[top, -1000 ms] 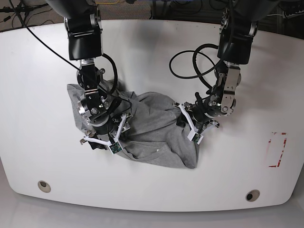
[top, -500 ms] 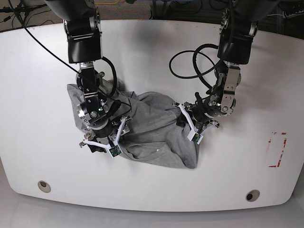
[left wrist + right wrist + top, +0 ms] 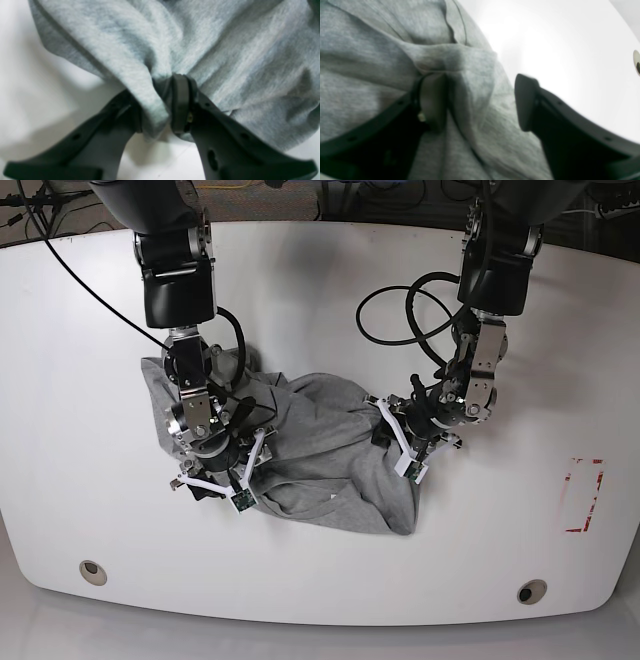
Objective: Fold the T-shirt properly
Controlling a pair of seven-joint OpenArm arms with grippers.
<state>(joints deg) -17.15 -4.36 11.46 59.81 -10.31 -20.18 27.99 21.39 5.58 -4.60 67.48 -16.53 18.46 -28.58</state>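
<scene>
The heather-grey T-shirt [image 3: 320, 440] lies crumpled in a heap at the middle of the white table [image 3: 80, 480]. My left gripper [image 3: 157, 110], on the right in the base view [image 3: 380, 432], is shut on a bunched fold at the shirt's right edge [image 3: 225, 50]. My right gripper [image 3: 480, 100] stands low over the shirt's front left part [image 3: 208, 486]. Its jaws are apart, and a raised fold of the T-shirt [image 3: 470, 75] lies between them against one finger [image 3: 432, 100]. No lettering shows.
A black cable [image 3: 395, 310] loops over the table behind the shirt. A red-outlined rectangle [image 3: 583, 495] marks the table at the right. Two round holes [image 3: 92, 571] [image 3: 531, 591] sit near the front edge, which curves.
The right arm's upper links have shifted slightly while its gripper stays at the shirt's front left. The left arm and the shirt have not visibly moved.
</scene>
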